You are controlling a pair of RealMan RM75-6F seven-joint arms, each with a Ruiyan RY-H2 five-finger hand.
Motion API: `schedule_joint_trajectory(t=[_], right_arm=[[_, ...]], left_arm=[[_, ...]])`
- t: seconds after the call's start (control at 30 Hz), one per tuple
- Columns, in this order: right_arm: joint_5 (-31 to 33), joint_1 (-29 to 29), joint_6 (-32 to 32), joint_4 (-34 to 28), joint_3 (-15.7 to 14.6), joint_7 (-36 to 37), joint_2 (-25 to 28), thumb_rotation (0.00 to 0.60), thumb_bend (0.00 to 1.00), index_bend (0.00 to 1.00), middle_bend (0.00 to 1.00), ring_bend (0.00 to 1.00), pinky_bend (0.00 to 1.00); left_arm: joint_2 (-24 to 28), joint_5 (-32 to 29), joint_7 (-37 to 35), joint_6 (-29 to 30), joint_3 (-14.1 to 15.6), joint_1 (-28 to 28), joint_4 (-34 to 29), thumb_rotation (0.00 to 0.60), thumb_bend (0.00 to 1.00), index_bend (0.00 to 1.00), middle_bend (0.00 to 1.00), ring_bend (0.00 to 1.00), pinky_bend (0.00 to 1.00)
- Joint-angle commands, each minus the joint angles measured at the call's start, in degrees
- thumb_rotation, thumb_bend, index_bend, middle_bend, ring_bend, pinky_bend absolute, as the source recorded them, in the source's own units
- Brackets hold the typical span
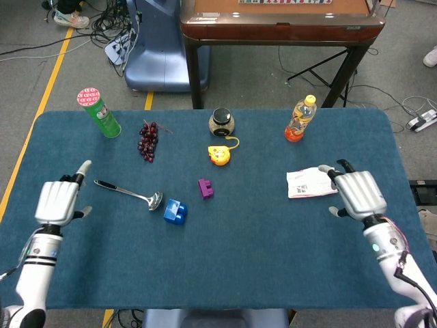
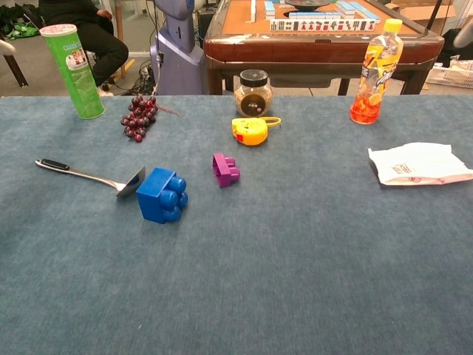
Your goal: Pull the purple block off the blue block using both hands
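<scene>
The purple block (image 1: 205, 188) (image 2: 225, 169) lies by itself on the blue table cloth, a short way right of the blue block (image 1: 175, 212) (image 2: 162, 194); the two are apart. My left hand (image 1: 59, 200) hovers at the table's left edge, fingers spread, holding nothing. My right hand (image 1: 357, 193) is at the right edge beside the white packet, fingers apart and empty. Both hands are far from the blocks. The chest view shows only a fingertip at each of its top corners.
A metal spoon (image 1: 130, 192) (image 2: 89, 176) lies left of the blue block, its bowl close to it. Grapes (image 1: 147, 140), a green can (image 1: 100, 113), a jar (image 1: 222, 122), a yellow tape measure (image 1: 219, 155), an orange bottle (image 1: 300, 119) and a white packet (image 1: 307, 182) sit further back.
</scene>
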Motion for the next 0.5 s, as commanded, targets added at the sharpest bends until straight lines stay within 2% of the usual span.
schedule_joint_trajectory(t=[0.03, 0.2, 0.23, 0.33, 0.5], right_arm=[[-8.73, -9.21, 6.27, 0.84, -2.94, 6.66, 2.82, 0.6, 0.0, 0.23, 0.46, 0.43, 0.69], [-15.31, -16.99, 11.38, 3.91, -4.03, 10.86, 3.35, 0.6, 0.0, 0.23, 0.42, 0.38, 0.44], [-16.4, -18.41, 12.52, 4.75, -4.08, 11.34, 3.17, 0.6, 0.0, 0.23, 0.42, 0.37, 0.41], [-19.47, -23.21, 16.4, 7.33, -4.04, 11.99, 2.35, 0.6, 0.0, 0.24, 0.42, 0.37, 0.4], [-22.28, -28.91, 20.56, 9.36, -3.43, 12.72, 1.48, 0.6, 0.0, 0.24, 0.42, 0.37, 0.4]], left_arm=[[5.33, 0.79, -3.13, 0.97, 2.02, 3.99, -2.91, 0.6, 0.01, 0.11, 0.38, 0.38, 0.65], [9.89, 3.11, -7.6, 4.53, 3.33, 9.19, -3.48, 0.6, 0.01, 0.11, 0.37, 0.38, 0.63], [10.45, 3.59, -8.7, 5.19, 3.47, 10.15, -3.37, 0.6, 0.01, 0.11, 0.36, 0.38, 0.63], [11.71, 6.13, -11.77, 7.71, 4.28, 13.49, -1.92, 0.6, 0.01, 0.12, 0.36, 0.37, 0.62], [12.73, 8.23, -11.26, 10.07, 5.72, 17.32, -2.2, 0.6, 0.01, 0.13, 0.36, 0.37, 0.6]])
